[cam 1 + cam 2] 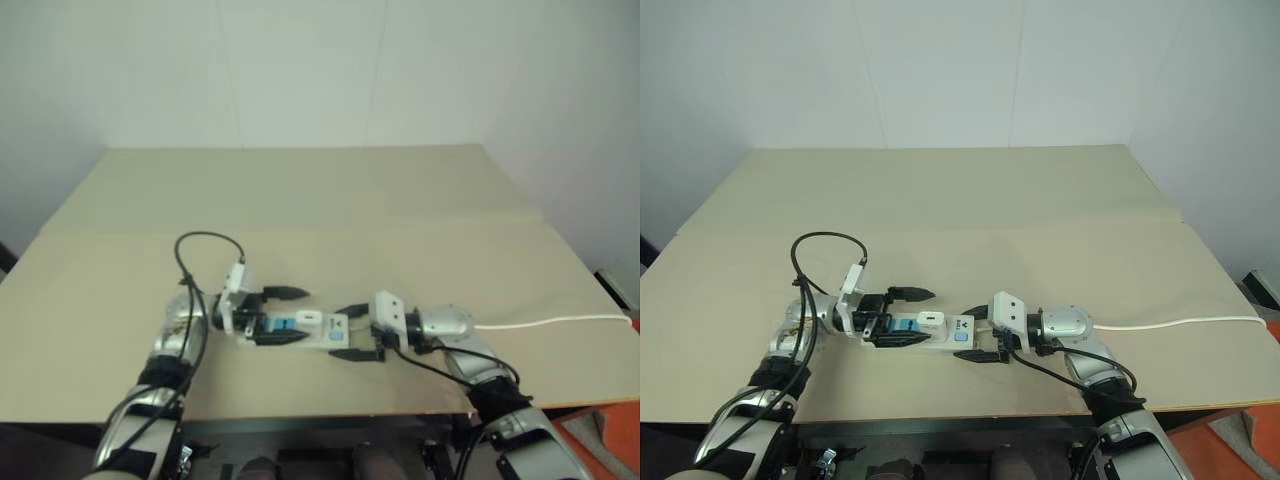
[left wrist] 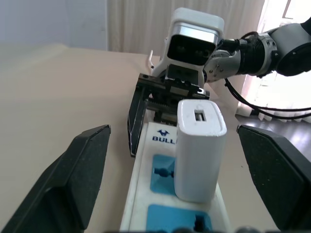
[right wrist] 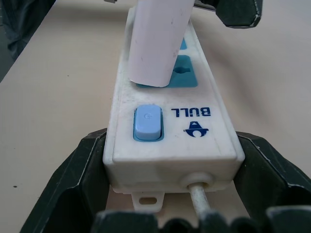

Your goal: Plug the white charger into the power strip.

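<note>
The white charger stands upright in a blue socket of the power strip, which lies on the table near its front edge. My left gripper is open, with one black finger on each side of the charger and a clear gap to both. At the strip's cord end, beside the blue switch, my right gripper is shut on the power strip, with its fingers pressed against the two long sides. The two grippers face each other along the strip.
The strip's thin white cord runs across the beige table to its right edge. A black cable loops above my left wrist. The table's front edge lies just below both grippers.
</note>
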Robot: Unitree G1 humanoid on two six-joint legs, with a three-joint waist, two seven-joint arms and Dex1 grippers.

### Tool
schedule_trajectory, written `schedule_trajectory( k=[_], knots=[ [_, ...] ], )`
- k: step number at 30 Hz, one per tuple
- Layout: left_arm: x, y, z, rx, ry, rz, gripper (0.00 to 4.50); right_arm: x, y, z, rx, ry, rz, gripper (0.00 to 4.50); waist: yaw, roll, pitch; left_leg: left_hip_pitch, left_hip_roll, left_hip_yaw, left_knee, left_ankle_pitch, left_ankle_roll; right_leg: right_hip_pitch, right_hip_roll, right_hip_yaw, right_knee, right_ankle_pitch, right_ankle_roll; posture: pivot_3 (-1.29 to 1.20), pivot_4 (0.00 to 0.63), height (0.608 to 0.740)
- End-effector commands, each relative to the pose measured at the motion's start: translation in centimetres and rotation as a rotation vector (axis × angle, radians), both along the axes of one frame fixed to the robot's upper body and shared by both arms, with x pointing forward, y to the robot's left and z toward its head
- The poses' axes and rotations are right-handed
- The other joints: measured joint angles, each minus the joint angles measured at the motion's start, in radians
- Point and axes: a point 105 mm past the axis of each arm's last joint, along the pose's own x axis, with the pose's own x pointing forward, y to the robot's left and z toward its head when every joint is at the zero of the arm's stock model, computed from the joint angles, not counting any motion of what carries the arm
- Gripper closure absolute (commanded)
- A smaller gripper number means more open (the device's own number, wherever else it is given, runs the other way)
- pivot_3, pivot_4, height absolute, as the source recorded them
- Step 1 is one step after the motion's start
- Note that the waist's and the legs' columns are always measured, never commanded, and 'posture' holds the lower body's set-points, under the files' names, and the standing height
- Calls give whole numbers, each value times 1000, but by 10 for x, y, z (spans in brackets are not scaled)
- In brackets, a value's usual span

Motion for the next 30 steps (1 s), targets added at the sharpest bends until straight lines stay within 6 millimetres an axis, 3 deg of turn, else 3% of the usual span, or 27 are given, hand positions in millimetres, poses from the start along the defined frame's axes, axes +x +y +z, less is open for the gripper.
schedule_trajectory(
  k=[1, 5, 6, 7, 13, 16, 24, 30],
  knots=[
    [0, 15, 18, 30, -54, 19, 42, 2, 3, 17, 28, -61, 23, 1082, 0, 0, 1, -1, 0, 0, 0, 0, 0, -1, 0, 0, 0, 0, 0, 0, 150, 740],
    [0, 37, 40, 83, -172, 87, 42, 7, 1, 22, 44, -4, -6, 1082, 0, -1, 2, -3, 0, -1, 0, 0, 0, -2, 0, -1, -2, 4, -6, 0, 150, 740],
    [0, 41, 45, 81, -189, 97, 0, 8, 0, 22, 43, 1, -12, 364, 1, -1, 2, -3, 1, -1, 0, 0, 0, -2, 0, -1, -2, 4, -7, 0, 150, 740],
    [0, 47, 50, 77, -202, 113, 0, 8, -1, 24, 45, 10, -11, 86, 1, -1, 2, -3, 1, -1, 0, 0, 0, -2, 0, -1, -2, 4, -7, 0, 150, 740],
    [-10, 76, 73, 106, -225, 169, 0, 7, -16, 44, 70, -28, -27, 34, 4, -1, 3, -5, 1, -1, 0, 0, 0, -2, -1, -2, -4, 4, -6, 0, 150, 740],
    [-22, 91, 74, 150, -220, 190, 0, 5, -36, 60, 66, -147, -93, 34, 5, 0, 3, -6, 1, -1, 0, 0, 0, -3, -1, -3, -5, 4, -6, 0, 150, 740],
    [-49, 130, 69, 272, -204, 275, 0, -35, -106, 80, -85, -106, -103, 34, 16, 0, 4, -16, 1, 0, 0, 0, 0, -14, -2, -3, -4, 4, -6, 0, 150, 740],
    [-57, 138, 69, 279, -187, 307, 0, -50, -131, 91, -123, -89, -175, 34, 19, 0, 4, -16, 2, 2, 0, 0, 0, -15, -2, -2, -5, 0, -1, 0, 150, 740]
  ],
)
